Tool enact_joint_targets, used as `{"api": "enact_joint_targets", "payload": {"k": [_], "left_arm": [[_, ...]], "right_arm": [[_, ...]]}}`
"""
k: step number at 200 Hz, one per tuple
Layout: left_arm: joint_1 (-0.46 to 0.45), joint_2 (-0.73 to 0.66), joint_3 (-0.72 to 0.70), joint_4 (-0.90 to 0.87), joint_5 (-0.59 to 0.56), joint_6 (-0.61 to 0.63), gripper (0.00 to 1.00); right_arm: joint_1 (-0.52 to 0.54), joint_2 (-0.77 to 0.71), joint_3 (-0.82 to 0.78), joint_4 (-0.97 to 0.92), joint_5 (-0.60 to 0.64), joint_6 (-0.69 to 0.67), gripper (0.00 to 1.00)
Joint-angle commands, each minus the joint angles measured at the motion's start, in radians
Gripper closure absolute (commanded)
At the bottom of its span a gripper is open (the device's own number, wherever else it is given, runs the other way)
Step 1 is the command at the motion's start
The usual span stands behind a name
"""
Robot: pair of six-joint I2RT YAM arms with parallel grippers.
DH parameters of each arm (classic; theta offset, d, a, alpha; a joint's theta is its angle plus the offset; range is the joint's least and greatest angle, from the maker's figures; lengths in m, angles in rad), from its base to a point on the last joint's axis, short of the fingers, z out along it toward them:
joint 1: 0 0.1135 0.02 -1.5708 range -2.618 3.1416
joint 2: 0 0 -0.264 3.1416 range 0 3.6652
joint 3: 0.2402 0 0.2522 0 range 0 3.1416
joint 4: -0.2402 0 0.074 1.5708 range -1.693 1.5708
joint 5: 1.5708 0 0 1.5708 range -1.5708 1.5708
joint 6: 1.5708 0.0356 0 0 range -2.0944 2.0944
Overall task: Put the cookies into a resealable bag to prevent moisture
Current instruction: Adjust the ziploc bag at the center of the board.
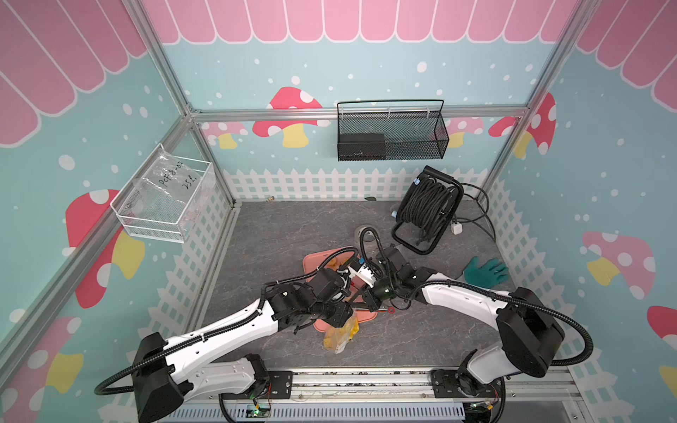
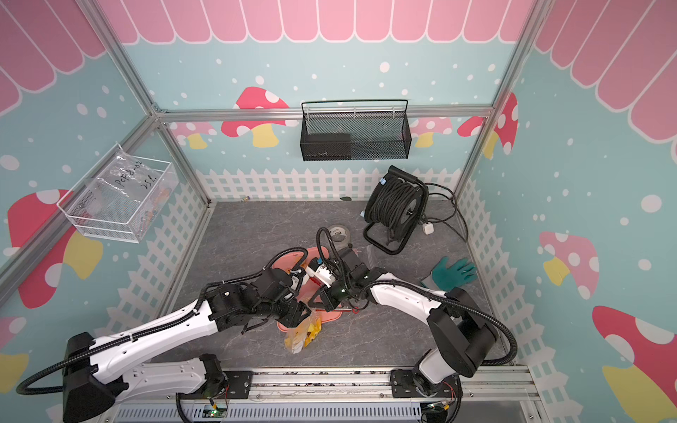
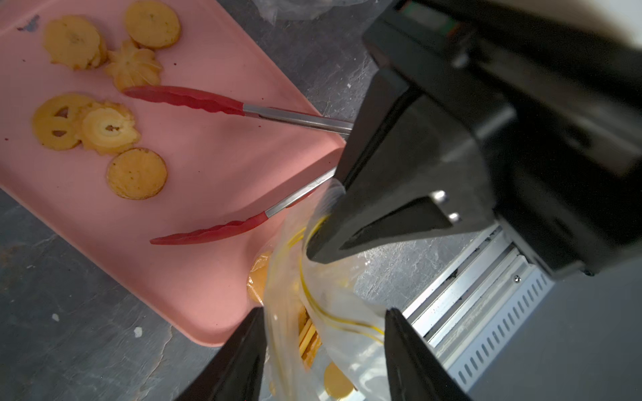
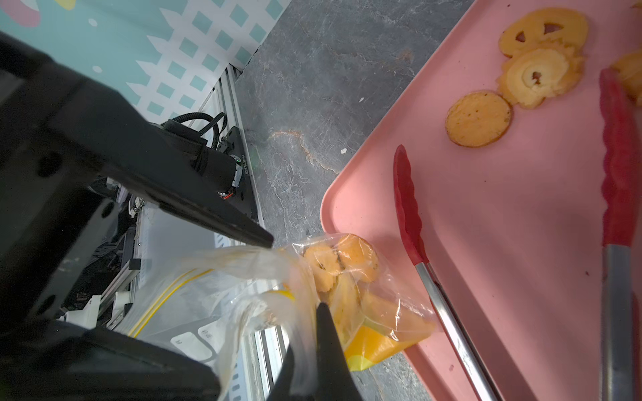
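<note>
Beside the bag (image 3: 333, 312), red tongs (image 3: 187, 97) on tray (image 3: 215, 156)

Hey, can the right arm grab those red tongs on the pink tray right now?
Probably not straight away. The right gripper looks shut on the rim of the resealable bag, so it would have to let go first. The tongs lie uncovered on the tray close beside it.
</note>
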Motion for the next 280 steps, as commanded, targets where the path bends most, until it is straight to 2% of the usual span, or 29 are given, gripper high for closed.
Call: {"api": "enact_joint_targets", "payload": {"k": [1, 24, 57, 88, 131, 151, 168, 189, 215, 236, 262, 280], "left_arm": [[-0.003, 0.035, 0.039, 0.027, -0.071, -0.103, 0.43], [-0.003, 0.050, 0.060, 0.046, -0.071, -0.152, 0.43], [0.026, -0.009, 0.044, 0.104, -0.072, -0.243, 0.43], [0.030, 0.014, 0.020, 0.091, -0.069, -0.267, 0.43], [0.026, 0.117, 0.085, 0.077, -0.029, -0.232, 0.45], [0.023, 0.165, 0.137, -0.010, -0.036, -0.188, 0.48], [0.028, 0.176, 0.163, -0.094, -0.074, -0.161, 0.54], [0.047, 0.162, 0.163, -0.128, -0.067, -0.124, 0.66], [0.075, 0.174, 0.174, -0.185, -0.022, -0.071, 0.80], [0.087, 0.171, 0.193, -0.199, 0.008, -0.030, 0.88], [0.112, 0.153, 0.214, -0.201, 0.068, 0.022, 1.00], [0.130, 0.145, 0.227, -0.201, 0.160, 0.082, 1.00]], "right_arm": [[-0.007, 0.010, -0.004, 0.009, -0.019, -0.016, 1.00], [-0.010, 0.002, -0.019, 0.009, -0.014, -0.019, 1.00], [-0.015, -0.002, -0.034, 0.009, -0.010, -0.025, 1.00], [-0.017, -0.005, -0.038, 0.025, -0.020, -0.020, 1.00], [-0.017, -0.020, -0.041, 0.026, -0.030, -0.016, 1.00], [-0.019, -0.025, -0.046, 0.025, -0.028, -0.021, 1.00], [-0.021, -0.035, -0.050, 0.025, -0.024, -0.024, 1.00], [-0.023, -0.044, -0.049, 0.015, -0.021, -0.033, 1.00], [-0.028, -0.054, -0.051, 0.008, -0.028, -0.038, 1.00], [-0.028, -0.067, -0.054, 0.008, -0.044, -0.047, 1.00], [-0.028, -0.082, -0.059, 0.006, -0.097, -0.099, 1.00], [-0.028, -0.108, -0.062, 0.005, -0.124, -0.161, 0.95]]}}
